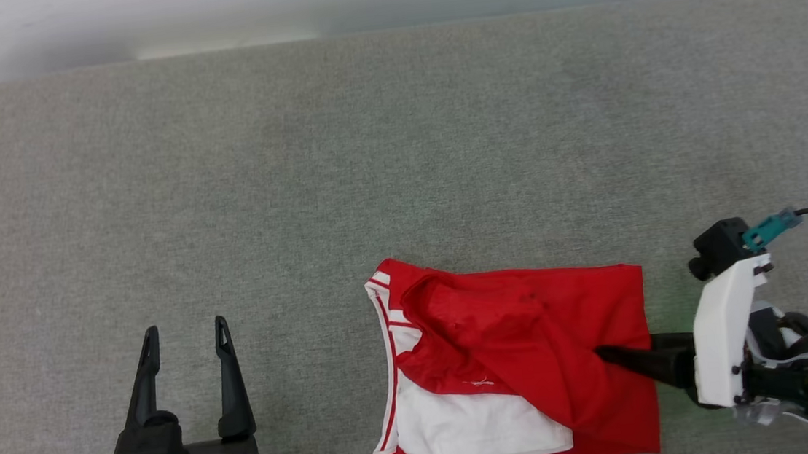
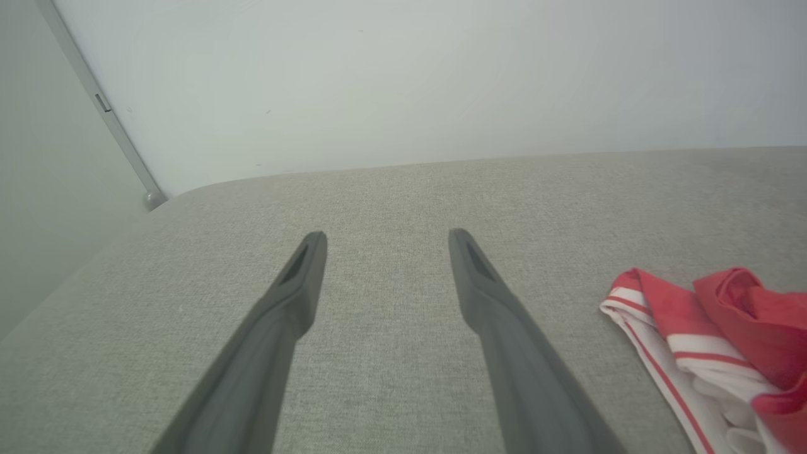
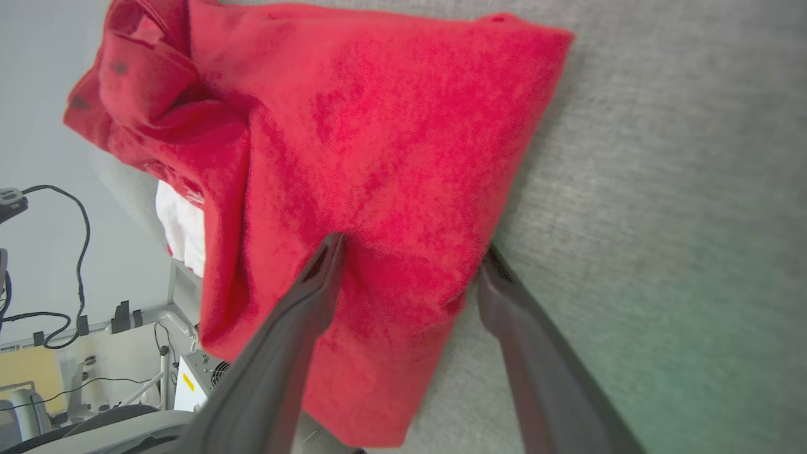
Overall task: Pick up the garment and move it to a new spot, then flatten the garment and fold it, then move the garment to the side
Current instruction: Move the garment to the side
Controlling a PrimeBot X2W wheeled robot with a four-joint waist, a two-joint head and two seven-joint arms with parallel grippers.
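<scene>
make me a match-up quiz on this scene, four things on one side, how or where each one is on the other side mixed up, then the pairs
Things:
1. left tool
2. right tool
3. garment
4. sleeve

States:
a. white, with striped trim
b. open, one finger resting on red fabric
c. open over the bare grey surface, touching nothing
d. mostly red, lying folded

Pairs: 1-c, 2-b, 3-d, 4-a

Red garment [image 1: 525, 362], folded, white sleeve showing
</scene>
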